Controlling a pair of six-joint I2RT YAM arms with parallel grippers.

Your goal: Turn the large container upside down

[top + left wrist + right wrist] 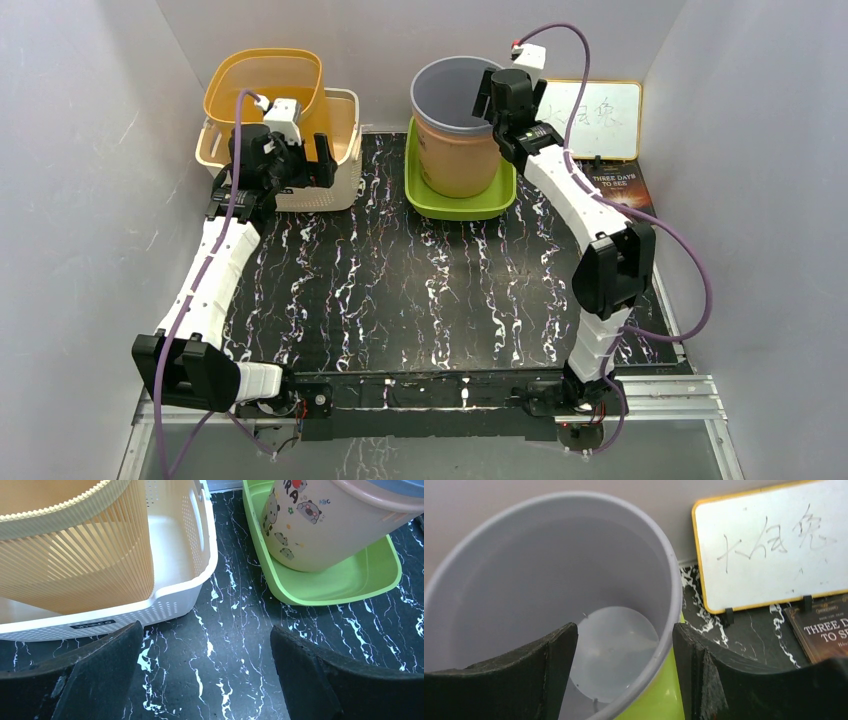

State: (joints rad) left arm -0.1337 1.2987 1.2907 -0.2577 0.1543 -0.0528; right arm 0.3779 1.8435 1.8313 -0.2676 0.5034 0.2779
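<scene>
Top external view, right arm stretched far, right gripper (507, 100) wide astride right rim of large container (452, 125), left gripper (298, 165) wide, at near edge of white basket (345, 110).

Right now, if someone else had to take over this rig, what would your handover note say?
Left gripper: open, empty, over the table just in front of the white basket, which holds the orange basket.
Right gripper: open, straddling the large bucket at its rim, one finger inside, one outside; not closed on it.
Bucket: upright, mouth up, standing in the green tray at the back.
Done: right gripper placed at the rim only.
Left: close on the rim, lift, turn the bucket upside down.
</scene>
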